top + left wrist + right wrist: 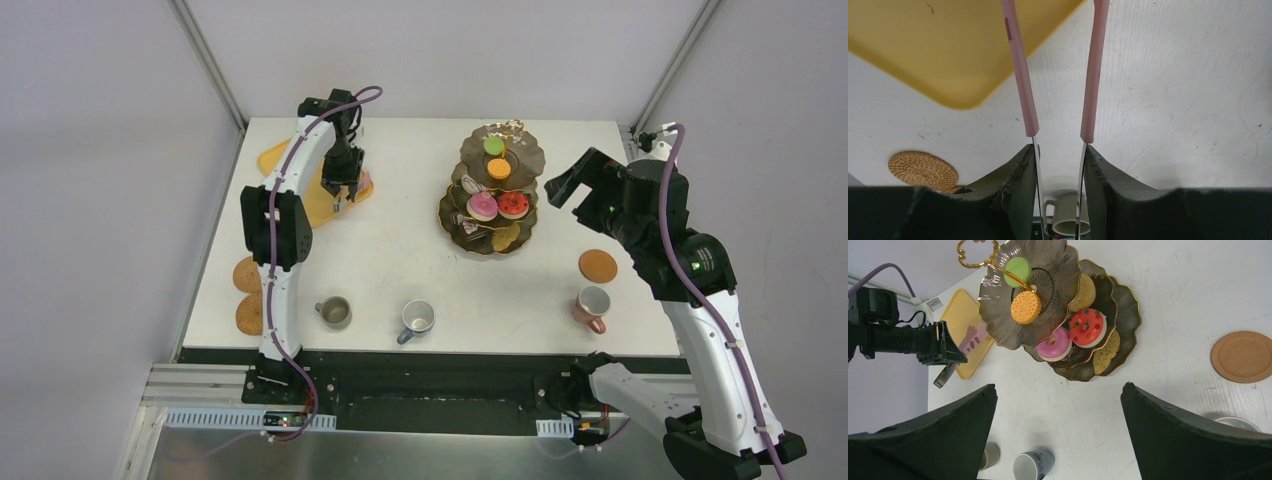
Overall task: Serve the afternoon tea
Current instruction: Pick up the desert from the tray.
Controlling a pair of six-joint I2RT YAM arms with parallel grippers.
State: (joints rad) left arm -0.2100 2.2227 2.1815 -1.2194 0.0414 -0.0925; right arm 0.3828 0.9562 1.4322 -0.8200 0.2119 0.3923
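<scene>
The dark gold-rimmed three-tier stand (470,160) (1058,275) holds a green macaron (494,146), an orange macaron (499,168), a pink doughnut (482,206) and a red doughnut (513,205). The olive mug (334,312), grey-blue mug (416,318) and pink mug (593,305) stand along the near edge. One brown coaster (598,265) lies above the pink mug, and two coasters (247,274) lie at the left edge. My left gripper (340,195) (1059,155) is closing on the pink-handled tongs (1020,65) over the tray's corner. My right gripper (575,180) (1058,390) is open and empty, right of the stand.
The yellow-orange tray (272,155) (948,50) lies at the back left under my left arm. The table's left edge runs close to the two coasters. The olive mug (1068,215) and a woven coaster (923,169) show in the left wrist view.
</scene>
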